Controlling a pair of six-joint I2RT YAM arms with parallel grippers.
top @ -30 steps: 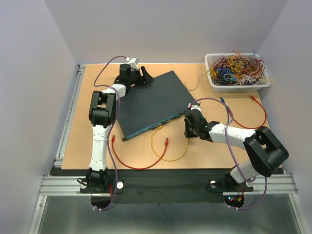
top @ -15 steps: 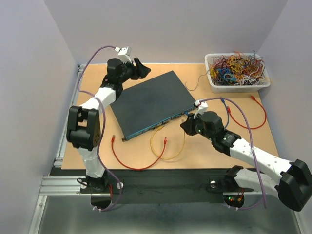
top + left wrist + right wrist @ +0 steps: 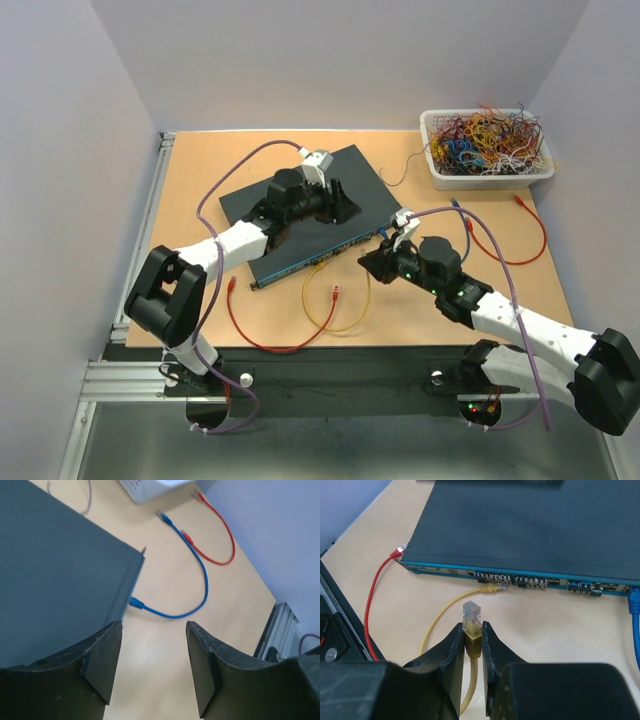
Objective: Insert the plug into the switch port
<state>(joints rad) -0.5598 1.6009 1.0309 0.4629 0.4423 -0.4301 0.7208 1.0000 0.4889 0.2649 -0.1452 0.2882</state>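
The switch is a flat dark box with a teal front face. In the right wrist view its row of ports faces me. My right gripper is shut on a yellow plug with a clear tip, which points at the ports a short way in front of them. The yellow cable's other end lies loose on the table in front of the ports. In the top view the right gripper is just off the switch's front right. My left gripper is open and empty above the switch's right part. Its jaws frame bare table beside the box.
A blue cable is plugged in at the switch's right end. Red cables lie at the front left and the right. A white basket of coloured wires stands at the back right. The yellow cable loop lies in front.
My left arm has swung from the switch's far left corner to above its right part. My right gripper has moved slightly left along the front face with the plug.
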